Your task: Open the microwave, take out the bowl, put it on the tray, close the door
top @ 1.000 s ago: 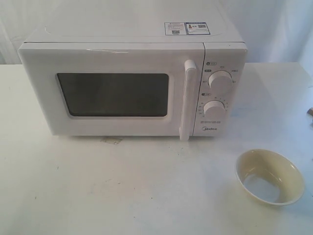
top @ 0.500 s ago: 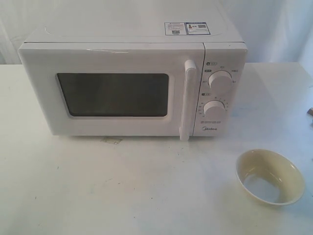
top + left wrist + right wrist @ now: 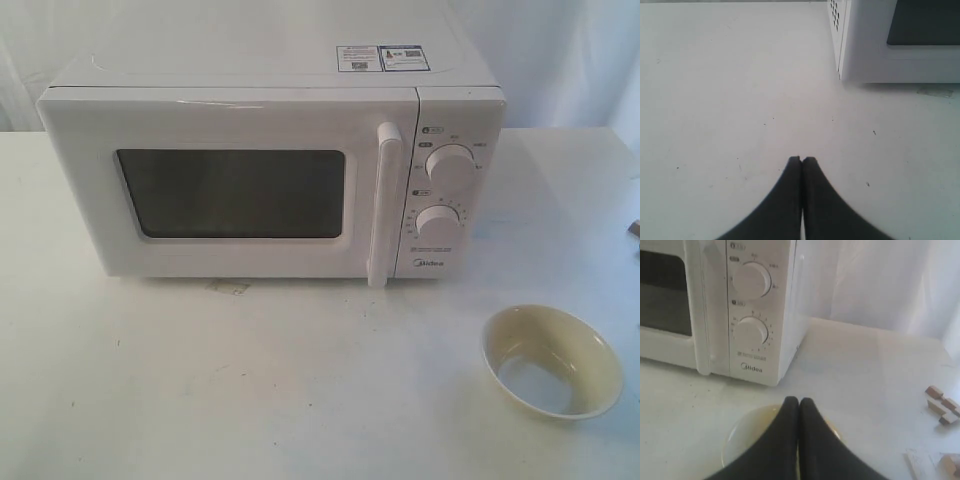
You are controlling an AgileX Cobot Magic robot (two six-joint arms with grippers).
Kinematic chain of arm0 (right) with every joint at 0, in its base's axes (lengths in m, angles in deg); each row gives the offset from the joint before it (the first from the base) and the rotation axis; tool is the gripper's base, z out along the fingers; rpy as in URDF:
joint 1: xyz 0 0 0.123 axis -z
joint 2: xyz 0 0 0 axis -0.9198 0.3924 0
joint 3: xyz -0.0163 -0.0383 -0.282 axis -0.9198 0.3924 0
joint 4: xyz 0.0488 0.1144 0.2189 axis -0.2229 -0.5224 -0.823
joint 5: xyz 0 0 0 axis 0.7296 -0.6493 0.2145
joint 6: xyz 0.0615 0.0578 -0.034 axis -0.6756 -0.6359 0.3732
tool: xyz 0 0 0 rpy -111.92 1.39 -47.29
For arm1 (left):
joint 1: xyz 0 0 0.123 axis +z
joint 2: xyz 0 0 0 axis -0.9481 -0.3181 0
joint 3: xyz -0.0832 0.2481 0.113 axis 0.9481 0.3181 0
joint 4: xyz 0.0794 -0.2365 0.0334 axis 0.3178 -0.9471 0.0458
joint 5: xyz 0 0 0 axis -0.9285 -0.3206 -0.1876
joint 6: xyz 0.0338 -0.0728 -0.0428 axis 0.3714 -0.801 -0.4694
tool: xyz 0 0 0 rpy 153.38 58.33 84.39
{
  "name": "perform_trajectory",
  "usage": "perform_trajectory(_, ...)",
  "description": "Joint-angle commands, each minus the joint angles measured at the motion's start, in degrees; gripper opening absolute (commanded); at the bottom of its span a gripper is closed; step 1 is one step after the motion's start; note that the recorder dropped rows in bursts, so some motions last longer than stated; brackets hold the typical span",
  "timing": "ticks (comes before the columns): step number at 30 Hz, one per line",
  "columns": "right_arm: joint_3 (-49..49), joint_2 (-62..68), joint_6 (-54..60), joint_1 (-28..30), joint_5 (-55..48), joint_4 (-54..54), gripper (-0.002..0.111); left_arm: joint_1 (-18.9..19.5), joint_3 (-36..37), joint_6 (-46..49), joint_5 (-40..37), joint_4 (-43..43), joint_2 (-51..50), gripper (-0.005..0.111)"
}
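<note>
Hanging above the small cream-yellow glossy bowl [image 3: 747,432], the right gripper [image 3: 799,405] has its black fingers pressed together, empty. The bowl rests on the white table [image 3: 250,380], right of and in front of the white boxy microwave [image 3: 250,70]. The door [image 3: 230,120] is closed. Its upright white bar handle [image 3: 383,205] lies ahead, nearer this arm than the left gripper [image 3: 801,161], which is likewise closed.

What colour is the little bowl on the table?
The bowl is a glossy cream-yellow. It shows best in the exterior view.

No visible change since a second ago, bowl [image 3: 551,362] and door [image 3: 232,195] unmoved
</note>
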Motion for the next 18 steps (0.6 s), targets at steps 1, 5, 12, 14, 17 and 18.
perform_trajectory(1,0.25,-0.24,0.07,0.3,-4.53,-0.45,0.0,-0.04,0.27,-0.32,0.2,-0.12,0.27,0.0)
perform_trajectory(5,0.25,-2.2,0.19,2.64,-8.47,-0.34,0.0,-0.04,0.27,-0.32,0.2,-0.12,0.27,0.0)
perform_trajectory(12,0.25,-2.2,-1.0,6.31,-8.57,-0.79,0.0,-0.04,0.27,-0.32,0.2,-0.12,0.27,0.0)
perform_trajectory(14,0.25,-2.2,-1.0,6.31,-8.57,-0.79,0.0,-0.04,0.27,-0.32,0.2,-0.12,0.27,0.0)
perform_trajectory(17,0.25,-2.2,-1.0,6.31,-8.57,-0.79,0.0,-0.04,0.27,-0.32,0.2,-0.12,0.27,0.0)
perform_trajectory(18,0.25,-2.2,-1.0,6.31,-8.57,-0.79,0.0,-0.04,0.27,-0.32,0.2,-0.12,0.27,0.0)
